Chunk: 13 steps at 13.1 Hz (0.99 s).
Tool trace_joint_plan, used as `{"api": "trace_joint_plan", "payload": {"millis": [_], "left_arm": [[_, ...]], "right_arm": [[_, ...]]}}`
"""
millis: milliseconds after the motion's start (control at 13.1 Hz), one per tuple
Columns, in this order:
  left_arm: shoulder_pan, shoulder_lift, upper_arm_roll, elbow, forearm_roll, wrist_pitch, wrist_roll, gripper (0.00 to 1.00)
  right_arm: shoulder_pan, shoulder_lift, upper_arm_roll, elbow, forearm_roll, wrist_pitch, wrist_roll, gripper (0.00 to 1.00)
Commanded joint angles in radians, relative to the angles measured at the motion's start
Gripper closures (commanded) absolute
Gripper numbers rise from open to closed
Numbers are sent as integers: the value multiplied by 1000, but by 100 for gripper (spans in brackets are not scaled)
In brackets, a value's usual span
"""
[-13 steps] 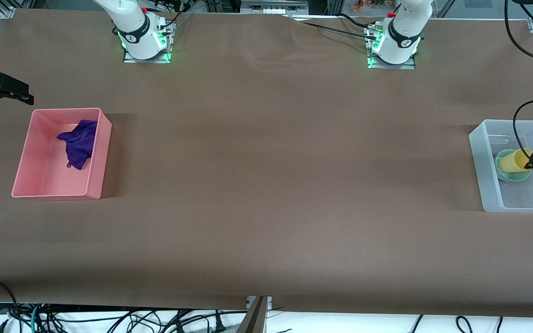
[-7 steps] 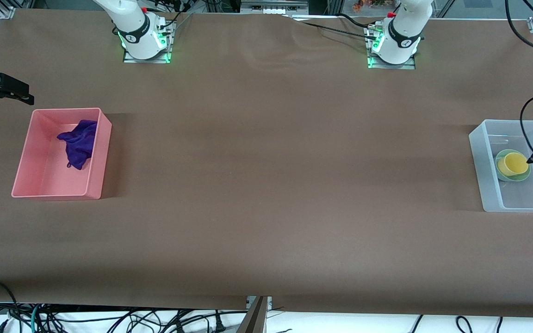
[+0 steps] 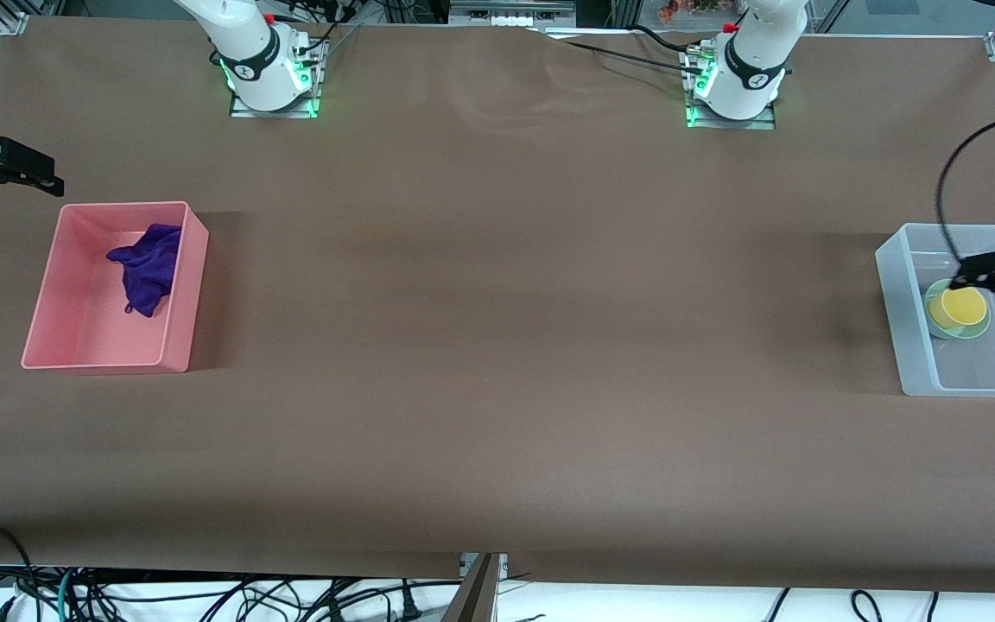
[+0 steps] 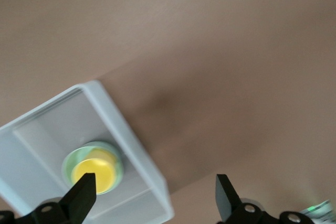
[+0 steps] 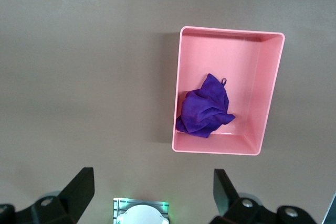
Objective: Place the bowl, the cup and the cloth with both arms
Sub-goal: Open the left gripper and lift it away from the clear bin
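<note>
The yellow cup (image 3: pixel 964 304) stands upright inside the mint-green bowl (image 3: pixel 972 331), which sits in the clear plastic bin (image 3: pixel 903 302) at the left arm's end of the table. My left gripper (image 3: pixel 977 269) hangs open and empty over the bin, high above the cup. In the left wrist view the cup (image 4: pixel 94 174) and the bowl (image 4: pixel 67 162) show below the open left gripper (image 4: pixel 152 200). The purple cloth (image 3: pixel 148 268) lies bunched in the pink bin (image 3: pixel 91 337). My right gripper (image 3: pixel 22 168) waits high, open and empty, beside the pink bin; its wrist view shows the cloth (image 5: pixel 205 106).
The pink bin (image 5: pixel 268 93) stands at the right arm's end of the table. The clear bin's wall (image 4: pixel 121 129) shows in the left wrist view. A black cable loops above the clear bin (image 3: pixel 942 190). The brown table cover (image 3: pixel 497 345) stretches between the two bins.
My left gripper let go of the tilted yellow cup, which now stands upright in the bowl. The gripper then rose and drew away over the bin. The right arm has not moved.
</note>
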Motion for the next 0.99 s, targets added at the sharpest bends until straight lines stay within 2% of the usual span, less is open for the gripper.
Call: {"api": "trace_joint_plan", "payload": {"millis": [0, 153, 229, 305, 458, 534, 763, 915], "left_arm": [[5, 4, -107, 23, -8, -70, -214, 0], [5, -18, -175, 23, -8, -87, -340, 0], [-38, -48, -160, 7, -13, -82, -347, 0], [-121, -80, -84, 6, -14, -84, -350, 0], [-348, -165, 189, -8, -129, -82, -349, 0], [-442, -194, 300, -19, -184, -79, -352, 0], [-617, -318, 463, -136, -199, -20, -416, 0], [-652, -401, 497, -271, -203, 89, -441, 0]], "right_arm": [[-8, -1, 1, 8, 12, -4, -13, 0], [-8, 3, -2, 8, 14, -2, -13, 0], [-8, 3, -1, 8, 14, -2, -11, 0], [-8, 3, -1, 8, 12, -2, -11, 0], [-8, 3, -2, 8, 14, -2, -11, 0], [-8, 3, -1, 8, 14, -2, -11, 0], [-8, 3, -2, 8, 12, -2, -11, 0], [-9, 3, -2, 8, 14, -2, -11, 0]]}}
